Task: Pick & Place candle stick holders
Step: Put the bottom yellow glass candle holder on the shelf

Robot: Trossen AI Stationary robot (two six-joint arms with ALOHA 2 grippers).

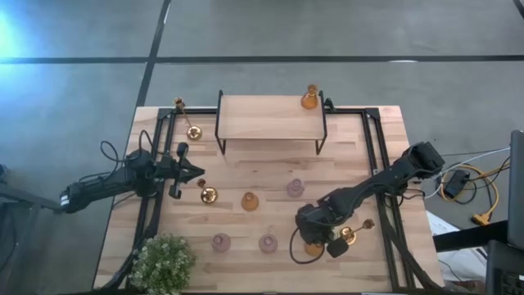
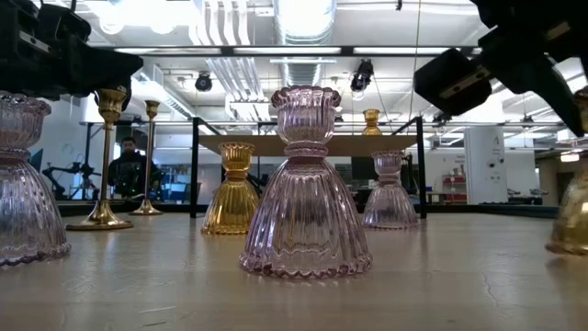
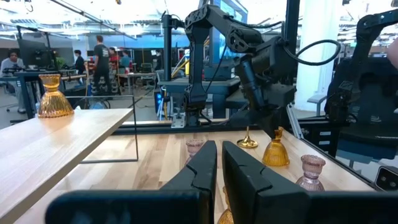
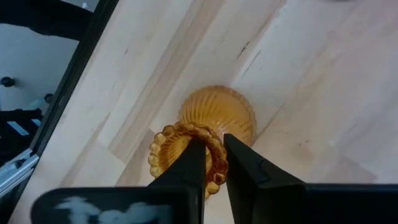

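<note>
A light wooden table (image 1: 270, 176) framed with black rails is set on a grey concrete floor, with a small wooden shelf (image 1: 270, 117) on black legs at its far side and a green leafy plant (image 1: 164, 262) at the near left corner. Beyond the table, in the low view, a workshop with ceiling ducts is seen, and a person (image 2: 129, 165) is seated there.

The right gripper (image 4: 213, 155) is lowered over an amber glass holder (image 4: 208, 134) near the table's near right edge; its fingers (image 4: 189, 165) are nearly closed at the beaded rim, one just inside it, and whether the rim is pinched cannot be told. A gold holder (image 1: 350, 236) stands just beside that gripper.

The left gripper (image 1: 196, 173) is held above the left part of the table with its fingers (image 3: 202, 171) close together and nothing between them. A second gold holder (image 1: 208, 195) is just beside its tip.

One amber holder (image 1: 309, 98) stands on the shelf's right end, and another (image 1: 250, 201) at mid-table. Three pink holders (image 1: 295, 188) (image 1: 268, 242) (image 1: 221, 242) are spread over the near half. A third gold holder (image 1: 194, 131) stands left of the shelf.
</note>
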